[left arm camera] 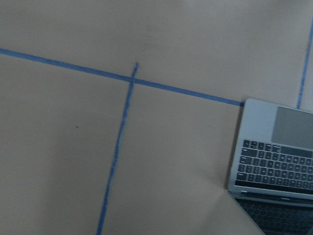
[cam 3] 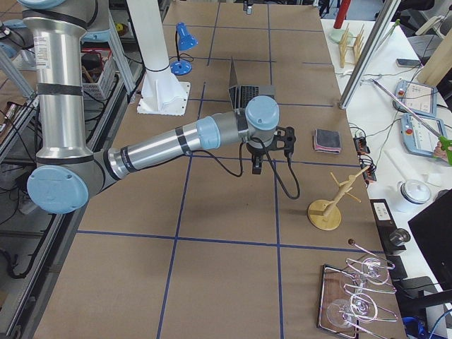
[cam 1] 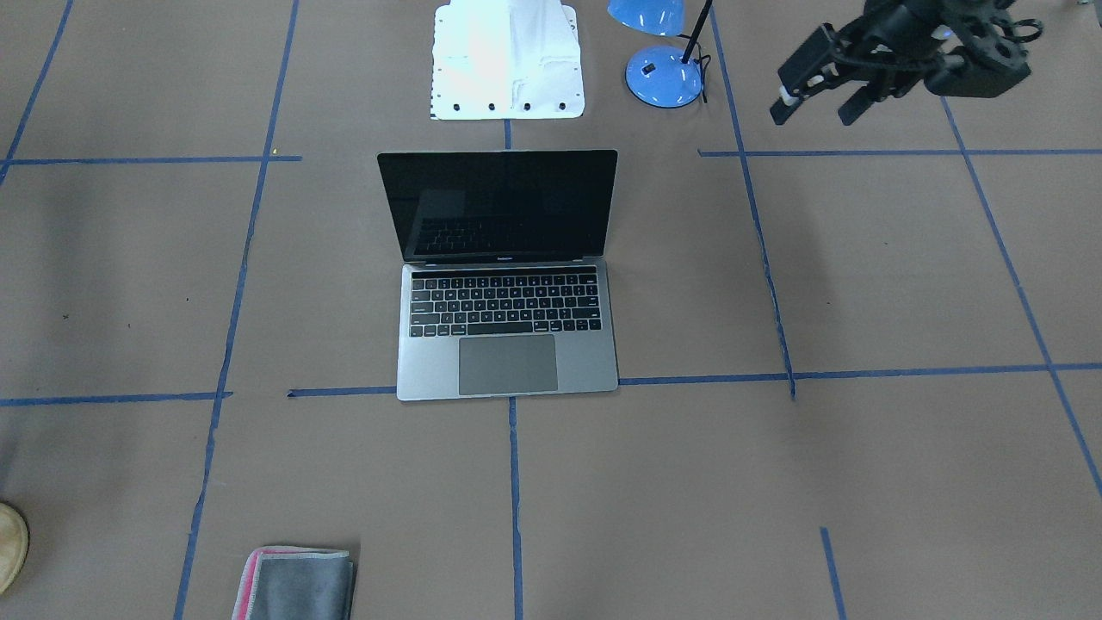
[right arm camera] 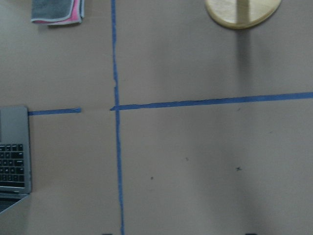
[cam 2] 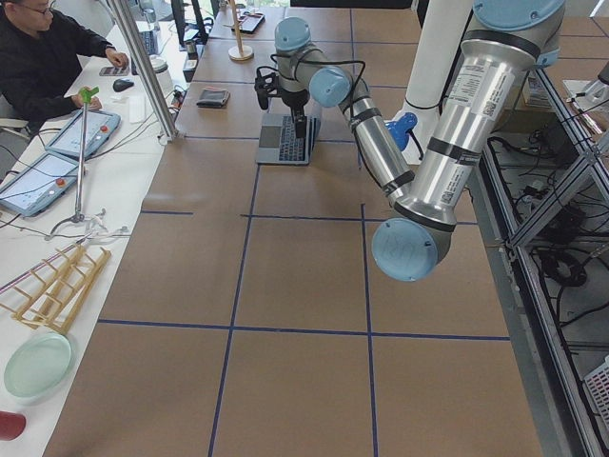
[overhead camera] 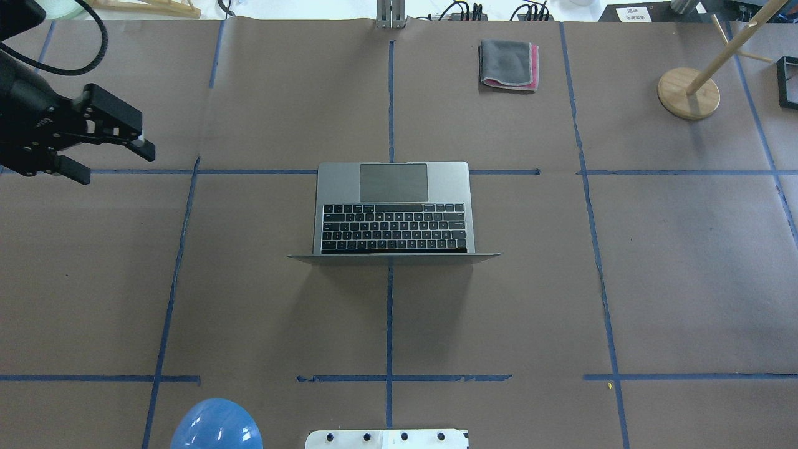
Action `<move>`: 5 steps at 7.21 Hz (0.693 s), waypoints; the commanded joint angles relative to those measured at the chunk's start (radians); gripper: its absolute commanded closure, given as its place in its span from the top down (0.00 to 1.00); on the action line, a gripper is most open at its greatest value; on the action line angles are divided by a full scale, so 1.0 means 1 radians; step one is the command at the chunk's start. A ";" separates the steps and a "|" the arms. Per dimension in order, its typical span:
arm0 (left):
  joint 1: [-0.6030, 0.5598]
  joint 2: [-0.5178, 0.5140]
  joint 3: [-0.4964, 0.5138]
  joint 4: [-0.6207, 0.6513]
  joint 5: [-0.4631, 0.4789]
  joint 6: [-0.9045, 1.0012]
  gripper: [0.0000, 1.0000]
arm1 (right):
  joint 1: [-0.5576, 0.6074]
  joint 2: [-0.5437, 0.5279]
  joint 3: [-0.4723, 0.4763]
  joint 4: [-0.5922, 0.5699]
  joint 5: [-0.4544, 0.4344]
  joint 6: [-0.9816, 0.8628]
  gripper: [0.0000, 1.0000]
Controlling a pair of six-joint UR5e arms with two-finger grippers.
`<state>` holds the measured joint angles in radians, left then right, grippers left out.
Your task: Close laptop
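The space-grey laptop (cam 1: 508,362) stands open at the table's centre, its black screen upright and its keyboard and trackpad showing. It also shows in the overhead view (overhead camera: 393,187), the left wrist view (left arm camera: 274,161) and at the edge of the right wrist view (right arm camera: 12,152). My left gripper (overhead camera: 115,163) is open and empty, held above the table well off to the laptop's side; it also shows in the front view (cam 1: 814,112). My right gripper (cam 3: 265,159) shows only in the right side view, above the table between laptop and wooden stand; it is open.
A folded grey cloth with a pink edge (overhead camera: 508,64) lies at the table's far side. A blue desk lamp (cam 1: 663,76) and the white robot base (cam 1: 508,60) stand behind the laptop's screen. A wooden stand (overhead camera: 689,93) is at the far right.
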<state>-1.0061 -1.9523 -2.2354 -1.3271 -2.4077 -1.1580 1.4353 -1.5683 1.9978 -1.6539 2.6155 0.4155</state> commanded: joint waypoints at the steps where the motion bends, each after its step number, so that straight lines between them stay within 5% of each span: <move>1: 0.128 -0.106 -0.012 -0.015 0.007 -0.193 0.79 | -0.169 0.005 0.134 0.122 -0.002 0.329 0.53; 4: 0.317 -0.166 -0.030 -0.036 0.123 -0.293 0.08 | -0.427 0.010 0.131 0.496 -0.053 0.624 0.03; 5: 0.352 -0.171 -0.023 -0.058 0.125 -0.293 0.01 | -0.517 0.014 0.133 0.538 -0.072 0.641 0.01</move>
<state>-0.7131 -2.1141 -2.2601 -1.3652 -2.3071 -1.4395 1.0252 -1.5558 2.1287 -1.1916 2.5669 1.0200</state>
